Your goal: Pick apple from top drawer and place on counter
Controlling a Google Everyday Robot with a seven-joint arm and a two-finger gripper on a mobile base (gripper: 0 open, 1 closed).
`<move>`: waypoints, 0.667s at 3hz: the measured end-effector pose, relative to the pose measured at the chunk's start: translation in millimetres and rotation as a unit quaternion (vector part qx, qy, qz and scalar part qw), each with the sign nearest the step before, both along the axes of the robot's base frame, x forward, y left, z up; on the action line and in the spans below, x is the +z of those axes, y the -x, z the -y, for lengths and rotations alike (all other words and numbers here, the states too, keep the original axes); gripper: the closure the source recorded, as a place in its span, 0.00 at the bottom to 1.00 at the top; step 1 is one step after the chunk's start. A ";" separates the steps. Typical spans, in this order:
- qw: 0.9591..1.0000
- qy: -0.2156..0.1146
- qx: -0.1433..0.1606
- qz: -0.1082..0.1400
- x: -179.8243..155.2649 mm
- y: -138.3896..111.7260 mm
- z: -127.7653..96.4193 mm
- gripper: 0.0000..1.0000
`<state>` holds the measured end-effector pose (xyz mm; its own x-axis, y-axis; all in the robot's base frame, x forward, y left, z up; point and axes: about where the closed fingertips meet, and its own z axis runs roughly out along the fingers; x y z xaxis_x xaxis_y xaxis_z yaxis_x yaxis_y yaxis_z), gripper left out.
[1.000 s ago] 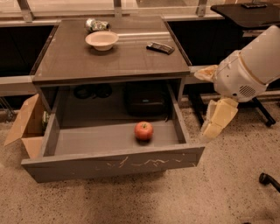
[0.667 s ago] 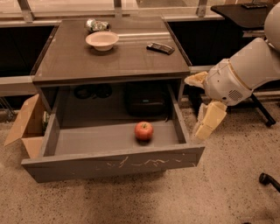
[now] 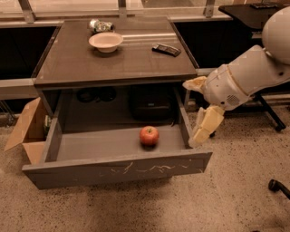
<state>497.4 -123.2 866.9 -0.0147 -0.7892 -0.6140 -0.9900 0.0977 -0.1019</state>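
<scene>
The red apple (image 3: 149, 135) lies in the open top drawer (image 3: 118, 170), right of its middle, near the front. The drawer is pulled out from under the dark counter (image 3: 113, 59). My gripper (image 3: 190, 114) hangs at the drawer's right wall, to the right of the apple and a little above it. Its two pale fingers (image 3: 206, 127) are spread apart and hold nothing.
On the counter stand a pale bowl (image 3: 105, 41), a shiny object (image 3: 99, 25) behind it and a small dark remote-like device (image 3: 166, 49). A cardboard box (image 3: 27, 129) stands left of the drawer. A black desk (image 3: 253, 11) is at the far right, a chair caster (image 3: 276, 186) on the floor.
My arm and gripper have moved left, from out to the right of the cabinet to the drawer's right wall. The apple has not moved.
</scene>
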 end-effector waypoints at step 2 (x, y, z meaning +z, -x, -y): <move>0.996 -0.089 0.031 0.005 -43.5 -38.3 -32.6 0.00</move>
<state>535.6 -90.6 823.3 0.0380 -0.6666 -0.7445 -0.9937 0.0536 -0.0987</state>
